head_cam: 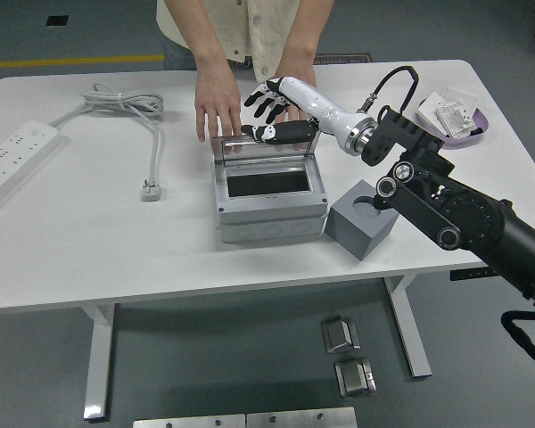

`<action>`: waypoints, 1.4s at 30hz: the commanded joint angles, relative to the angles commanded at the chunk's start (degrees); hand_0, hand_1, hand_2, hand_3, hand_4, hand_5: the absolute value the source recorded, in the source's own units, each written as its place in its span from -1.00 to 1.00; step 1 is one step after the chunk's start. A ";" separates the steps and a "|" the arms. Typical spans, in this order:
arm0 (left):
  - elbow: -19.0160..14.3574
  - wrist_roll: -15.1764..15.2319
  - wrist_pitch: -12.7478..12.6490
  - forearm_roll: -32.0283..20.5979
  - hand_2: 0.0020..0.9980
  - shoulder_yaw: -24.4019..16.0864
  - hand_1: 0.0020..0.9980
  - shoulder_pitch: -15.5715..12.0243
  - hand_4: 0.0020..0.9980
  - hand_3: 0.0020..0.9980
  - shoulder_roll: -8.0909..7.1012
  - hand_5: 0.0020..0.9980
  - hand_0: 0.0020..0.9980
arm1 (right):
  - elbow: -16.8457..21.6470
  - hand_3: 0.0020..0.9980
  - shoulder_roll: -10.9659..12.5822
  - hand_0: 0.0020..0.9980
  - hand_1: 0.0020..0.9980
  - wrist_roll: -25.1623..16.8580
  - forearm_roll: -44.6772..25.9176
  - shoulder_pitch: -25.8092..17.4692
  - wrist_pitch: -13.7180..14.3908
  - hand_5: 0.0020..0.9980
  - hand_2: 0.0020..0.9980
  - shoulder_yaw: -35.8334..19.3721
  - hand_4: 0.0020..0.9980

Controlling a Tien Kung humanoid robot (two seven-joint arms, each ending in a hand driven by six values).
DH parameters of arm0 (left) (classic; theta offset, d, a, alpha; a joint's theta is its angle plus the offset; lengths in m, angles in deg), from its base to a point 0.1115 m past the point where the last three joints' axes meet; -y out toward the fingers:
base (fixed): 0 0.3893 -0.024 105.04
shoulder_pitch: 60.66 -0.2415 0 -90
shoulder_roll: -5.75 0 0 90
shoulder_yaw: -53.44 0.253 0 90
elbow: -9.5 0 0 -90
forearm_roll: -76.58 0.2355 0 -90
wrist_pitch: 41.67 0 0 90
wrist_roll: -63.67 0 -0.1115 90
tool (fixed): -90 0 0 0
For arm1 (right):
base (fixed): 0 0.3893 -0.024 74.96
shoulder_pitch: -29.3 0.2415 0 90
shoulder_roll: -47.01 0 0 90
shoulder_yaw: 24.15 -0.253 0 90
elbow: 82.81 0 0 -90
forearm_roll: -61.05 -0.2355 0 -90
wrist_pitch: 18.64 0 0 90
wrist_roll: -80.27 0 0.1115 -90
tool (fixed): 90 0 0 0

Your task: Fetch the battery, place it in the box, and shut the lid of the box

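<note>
Where the white rectangular worktop (89,232) fills the head view, a grey plastic junction box (269,198) sits near its middle, its clear hinged lid (266,148) standing up at the far edge. The box's dark inside is open to view, but what lies in it is too dark to make out, so the battery cannot be picked out there. The right robot hand (269,111), white at the wrist with black fingers, hovers over the top edge of the lid with its fingers spread and gripping nothing; its thumb lies along the lid's rim, and whether it touches cannot be told. Its black arm runs in from the lower right, passing over a grey cube-shaped block (360,219) with a recess in its top, partly hidden by the arm. The left robot hand is out of sight.

A person in a cream shirt stands at the far side, cut off at the chest. One hand of the person (219,100) rests flat just behind the lid; the other is mostly hidden behind the robot hand.

A white power strip (13,160) with its grey cable (134,120) lies at the left. A lilac shallow dish (453,119) holding small white items sits far right.
</note>
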 joint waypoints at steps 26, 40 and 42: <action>0.00 0.49 0.12 -1.14 0.09 1.81 0.27 0.51 0.39 0.27 0.11 -0.78 0.24 | -8.34 0.42 -1.09 0.31 -0.04 -3.83 -3.78 -0.62 1.05 0.12 0.22 0.17 0.68; 0.00 0.61 0.12 -0.70 0.09 1.49 0.27 0.82 0.39 0.27 -0.18 -0.78 0.24 | -6.00 0.42 -0.68 0.31 -0.04 -3.56 -3.56 -2.15 1.47 0.14 0.23 1.51 0.69; 0.00 0.56 0.14 -0.75 0.09 1.55 0.27 0.77 0.39 0.27 -0.13 -0.78 0.24 | -5.16 0.42 -0.43 0.31 -0.04 -3.44 -3.66 -2.53 1.51 0.14 0.23 2.29 0.69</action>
